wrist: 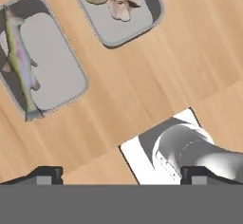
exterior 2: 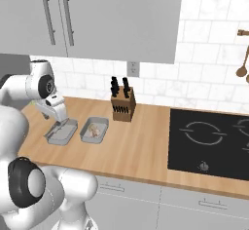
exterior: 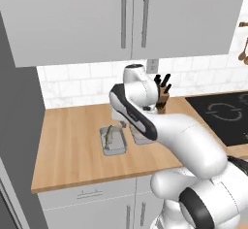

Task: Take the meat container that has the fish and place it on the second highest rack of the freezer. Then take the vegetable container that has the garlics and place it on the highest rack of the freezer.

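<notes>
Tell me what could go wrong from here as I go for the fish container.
1. The garlic tray sits right beside the fish tray, so a wide approach could bump it.
2. The fish lies along one rim of its tray, so a grasp on that side may pinch it.
3. The end effector is open and over bare counter, so it needs re-aiming.

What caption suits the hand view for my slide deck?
Open gripper above the wooden counter, with the grey fish tray and grey garlic tray ahead.
</notes>
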Controlling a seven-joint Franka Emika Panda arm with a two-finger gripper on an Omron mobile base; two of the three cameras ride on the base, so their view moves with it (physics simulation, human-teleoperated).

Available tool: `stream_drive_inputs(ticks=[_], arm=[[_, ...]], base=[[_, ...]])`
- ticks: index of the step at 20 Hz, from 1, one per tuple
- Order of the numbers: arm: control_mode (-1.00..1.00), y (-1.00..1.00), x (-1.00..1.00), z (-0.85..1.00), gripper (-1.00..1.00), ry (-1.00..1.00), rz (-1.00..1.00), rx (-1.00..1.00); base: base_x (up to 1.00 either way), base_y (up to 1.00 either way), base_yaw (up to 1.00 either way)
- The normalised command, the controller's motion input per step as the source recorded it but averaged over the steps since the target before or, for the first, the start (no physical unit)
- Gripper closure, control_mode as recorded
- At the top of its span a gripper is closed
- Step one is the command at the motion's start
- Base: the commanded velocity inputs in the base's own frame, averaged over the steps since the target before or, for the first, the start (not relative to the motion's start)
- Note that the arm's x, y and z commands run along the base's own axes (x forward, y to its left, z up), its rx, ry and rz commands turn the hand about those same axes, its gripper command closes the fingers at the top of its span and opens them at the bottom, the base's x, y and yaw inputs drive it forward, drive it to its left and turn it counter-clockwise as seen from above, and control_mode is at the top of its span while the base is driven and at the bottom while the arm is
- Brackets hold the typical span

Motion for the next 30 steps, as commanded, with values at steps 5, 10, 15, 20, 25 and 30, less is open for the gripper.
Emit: stream_drive_inputs(ticks=[5,10,15,20,25,30], arm=[[-1.0,0.11,0.08,-0.71,-1.0,0.03,-0.51,0.01],[-1.0,0.16,0.19,-0.6,-1.0,0.0,-0.34,0.0],[-1.0,0.24,0.04,-0.45,-1.0,-0.06,-0.28,-0.02],[-1.0,0.25,0.08,-0.11,-1.0,-0.13,-0.35,-0.15],[-1.0,0.2,0.36,-0.03,-1.0,0.01,-0.31,-0.07],[-1.0,0.02,0.24,-0.07,-1.0,0.04,-0.26,0.0]], base=[[0.0,0.0,0.0],[0.0,0.0,0.0],[0.0,0.0,0.0],[0.0,0.0,0.0],[0.0,0.0,0.0],[0.0,0.0,0.0]])
